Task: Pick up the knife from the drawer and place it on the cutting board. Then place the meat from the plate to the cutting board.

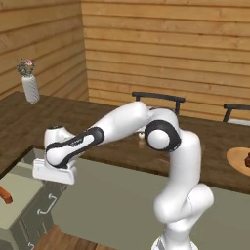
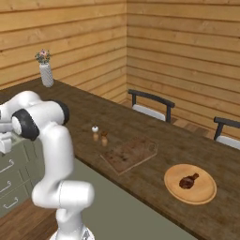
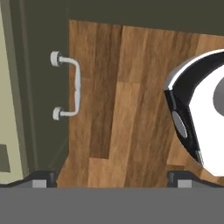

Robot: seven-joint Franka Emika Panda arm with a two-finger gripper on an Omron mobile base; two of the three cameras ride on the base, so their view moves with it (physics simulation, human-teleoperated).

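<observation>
Dark counter carries cutting board (image 2: 130,154) and meat (image 2: 188,181); hand view shows pincer (image 3: 112,179) spread wide, empty.

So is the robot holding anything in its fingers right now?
No. The fingers stand wide apart with only floor between them, and the knife lies in the open drawer.

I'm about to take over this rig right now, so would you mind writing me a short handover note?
Gripper: open and empty, pointing down over the floor beside the drawer front.
Drawer: pulled open at the left, below the counter.
Knife: inside the drawer; its orange-red handle shows at the picture's edge.
Cutting board: on the counter, nothing on it.
Meat: on the plate, to the right of the board.
Done: drawer is open.
Left: grasp the knife, lay it on the board, then move the meat to the board.
</observation>
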